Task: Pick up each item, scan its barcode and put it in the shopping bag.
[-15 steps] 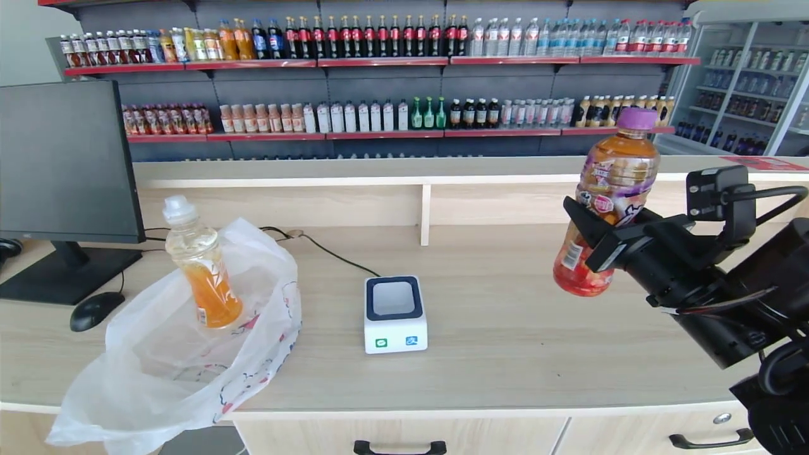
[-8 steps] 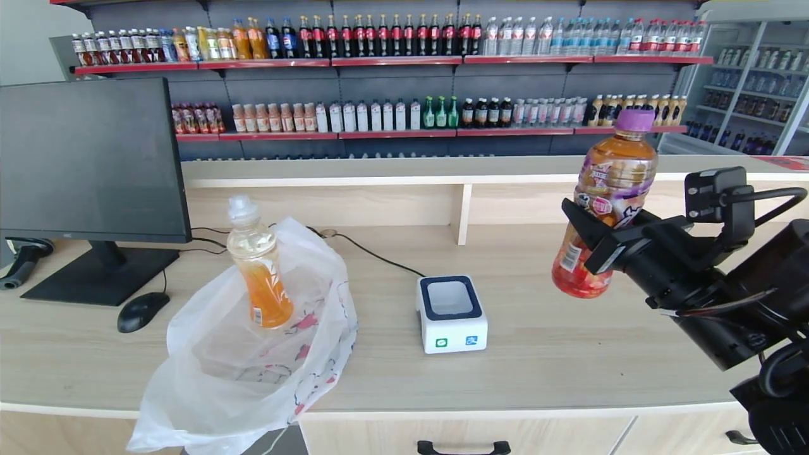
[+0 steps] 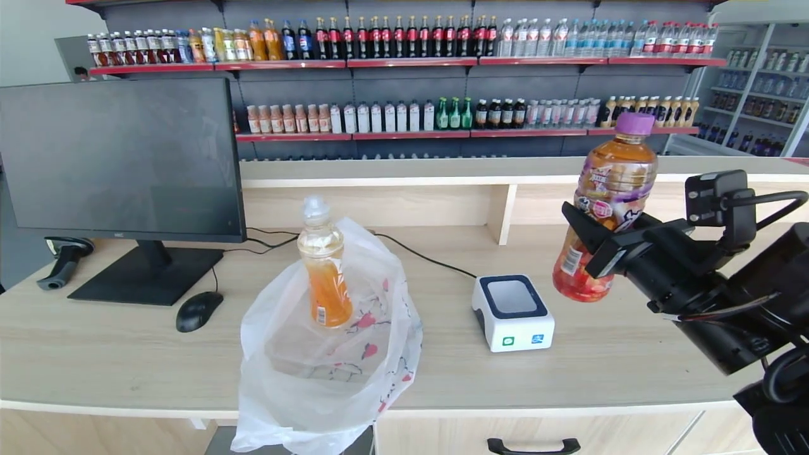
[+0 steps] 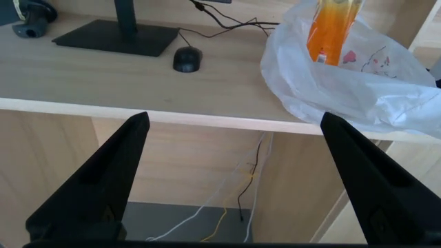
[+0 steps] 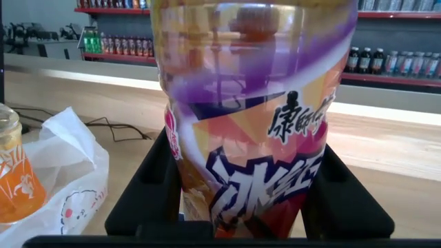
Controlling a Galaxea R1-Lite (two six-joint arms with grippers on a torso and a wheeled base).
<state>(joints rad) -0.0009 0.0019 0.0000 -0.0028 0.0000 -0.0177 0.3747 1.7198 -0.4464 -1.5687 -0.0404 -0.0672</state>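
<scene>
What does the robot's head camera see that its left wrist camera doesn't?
Head camera extras: the white scanner, the purple-capped bottle held in the right gripper, and the drink shelves. Left wrist camera extras: the open left gripper and cables hanging under the counter. Both see the shopping bag with the orange bottle in it, the mouse and the monitor stand.

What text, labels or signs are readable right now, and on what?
Purple-capped bottle in the right end effector: large label characters, 康師傅 and below it 冰红, running round the bottle's side; barcode digits too small.
Scanner: two small icons, green and blue, no words.
Monitor: tiny bezel mark, too small.
Orange bottle in the shopping bag: label too small.
Shelf bottles: labels too small.
</scene>
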